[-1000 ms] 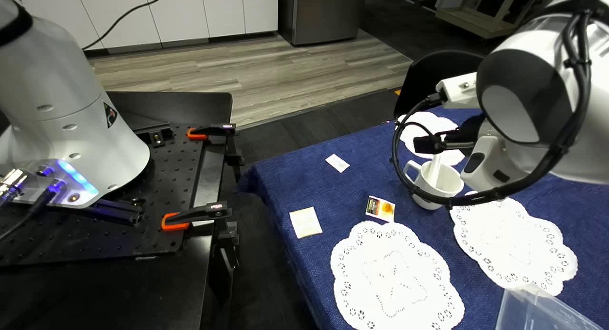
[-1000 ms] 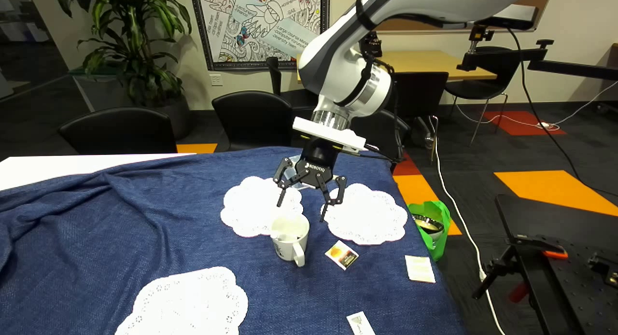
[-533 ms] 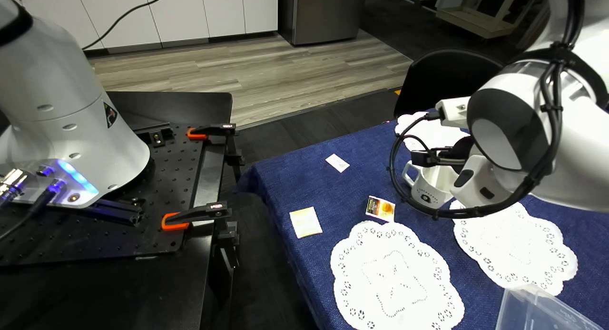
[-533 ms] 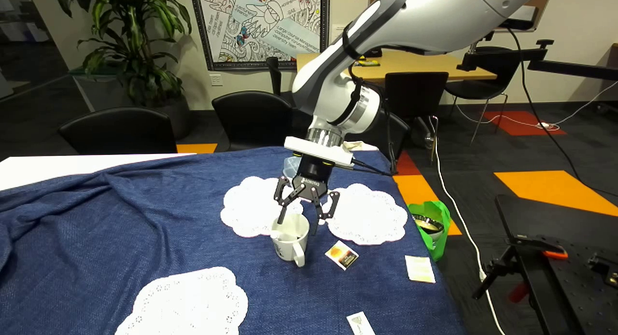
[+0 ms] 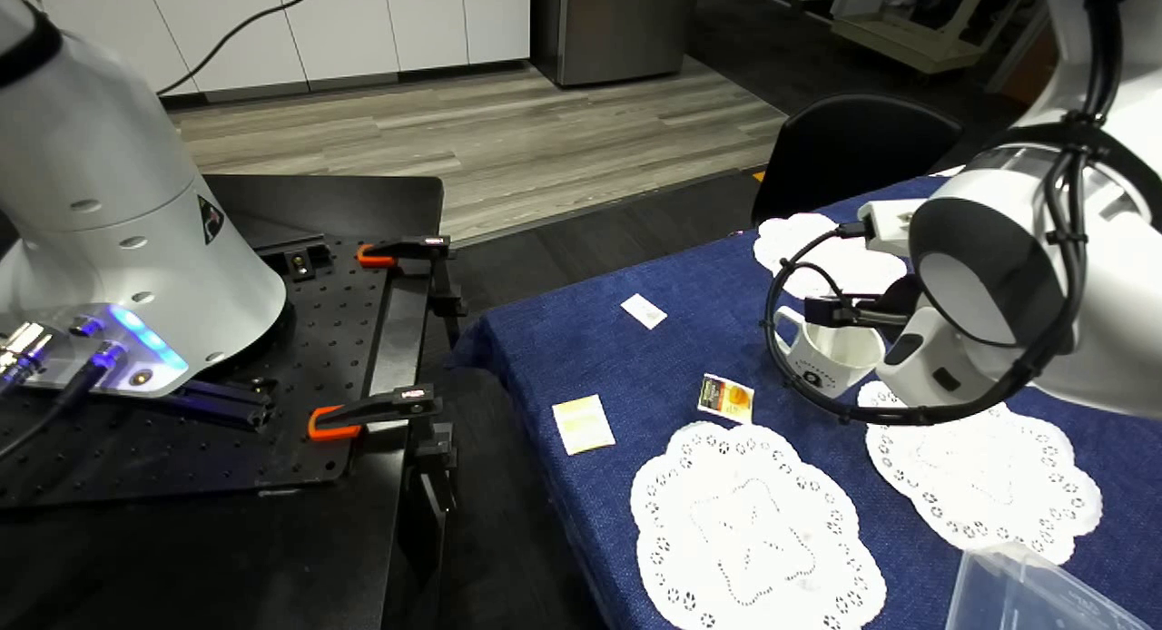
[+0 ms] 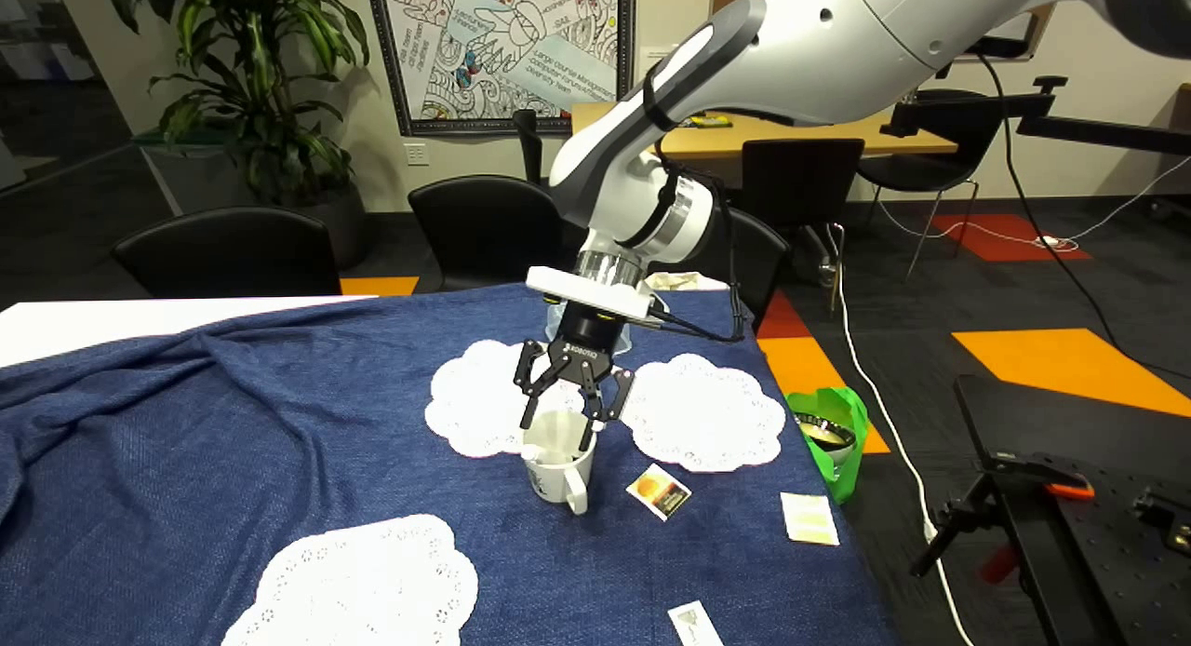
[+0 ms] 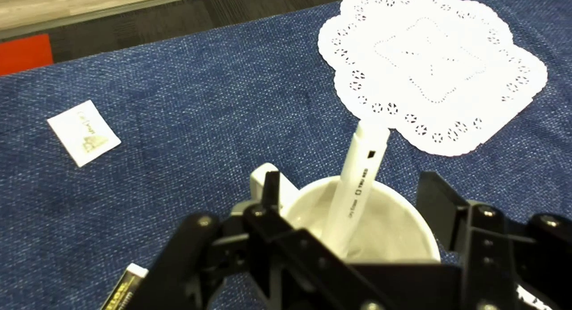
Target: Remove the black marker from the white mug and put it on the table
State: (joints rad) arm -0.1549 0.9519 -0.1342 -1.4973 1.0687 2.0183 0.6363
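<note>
Mug (image 7: 395, 225) ptly. behind claw (image 7: 352, 191)

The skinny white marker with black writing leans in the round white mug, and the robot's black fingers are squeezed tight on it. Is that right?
Not quite: the black jointed fingers aren't squeezing the skinny white marker. The wrist view shows them open, one on each side of it, with gaps between. The marker does lean in the round white mug.

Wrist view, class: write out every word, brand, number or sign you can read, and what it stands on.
"TRU RED", on the marker in the white mug.
Small square signs, also on the marker.
Its smaller print: too blurred for certainty.
White card: too blurred.
Packet, lower left: too blurred.
</note>
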